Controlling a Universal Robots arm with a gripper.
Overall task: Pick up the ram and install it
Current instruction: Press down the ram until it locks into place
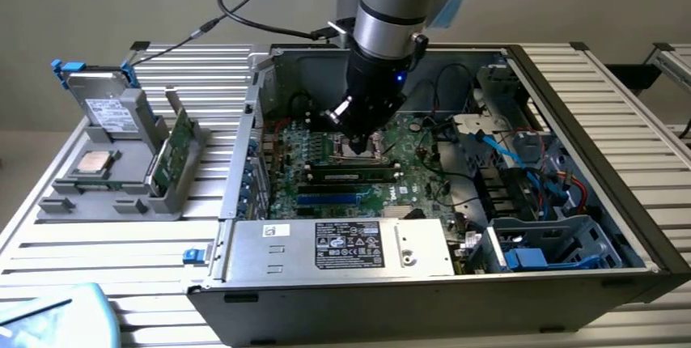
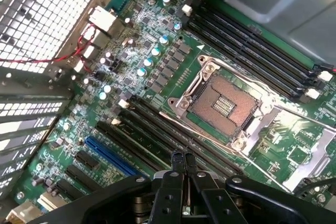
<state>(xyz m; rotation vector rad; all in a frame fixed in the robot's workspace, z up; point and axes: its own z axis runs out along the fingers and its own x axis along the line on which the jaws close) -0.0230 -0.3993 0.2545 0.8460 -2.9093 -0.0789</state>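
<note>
The arm reached down into the open computer case [image 1: 604,227] on the slatted worktop [image 1: 97,243], with the pincer [image 1: 357,131] low over the motherboard [image 2: 157,61], just above the empty processor socket [image 2: 223,103] as the exterior view showed it. In the wrist view the pincer [image 2: 183,167] was clenched, its two fingers [image 2: 176,174] pressed together with nothing between them.

The ram [image 1: 351,175] lay along one of the long slots just in front of the socket, toward the power supply [image 1: 340,247], its pale label facing sideways. It seemed to be sitting in the slot already, though whether it was pushed fully home could not be told from here. In the wrist view the long black slots [image 2: 152,129] ran right under the fingertips.

By my reading the work stood at the seating step: the stick was placed and the closed pincer was near it, not gripping it. Pressing it home would call for the closed tips to bear straight down on the stick's top edge, evenly along its length, with the end latches free to catch
</note>
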